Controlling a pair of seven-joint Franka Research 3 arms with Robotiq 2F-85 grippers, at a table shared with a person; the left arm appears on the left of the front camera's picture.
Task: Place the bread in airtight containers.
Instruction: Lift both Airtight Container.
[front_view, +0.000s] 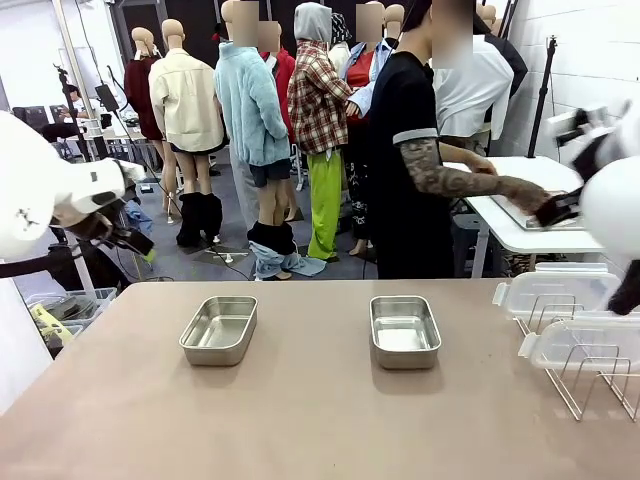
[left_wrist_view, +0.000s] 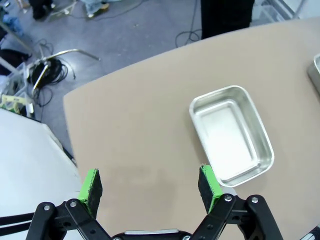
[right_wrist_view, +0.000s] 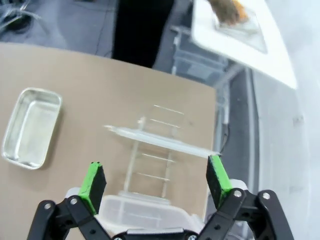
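Bread (right_wrist_view: 241, 9), if that is what the small golden-brown patch beside the person's hand (right_wrist_view: 226, 14) is, lies on a flat tray (front_view: 520, 218) on the white side table (front_view: 540, 172) beyond the shared table; the right wrist view is too blurred to be sure. None of it has reached the containers. The left pan (front_view: 218, 330) and the right pan (front_view: 404, 331) sit open and empty on the tan table (front_view: 320, 420), well apart from each other. Their two clear lids (front_view: 555, 293) lean in a wire rack (front_view: 590, 385) at the table's right edge. The left gripper (left_wrist_view: 150, 187) hangs above bare tabletop just beside the left pan, its jaws spread wide with nothing between them. The right gripper (right_wrist_view: 156, 180) hangs over the rack of lids, jaws likewise spread and empty. The person stands at the far side, turned toward the side table and reaching onto the tray. The task looks to be at its very start, with the robot waiting for bread to be brought over. The next move probably calls for a croissant set within reach or handed across, then a light pinch across its crust so it is not crushed. A short lowering into the nearer pan would follow. Only after that would a lid need lifting off the rack and pressing onto the rim.
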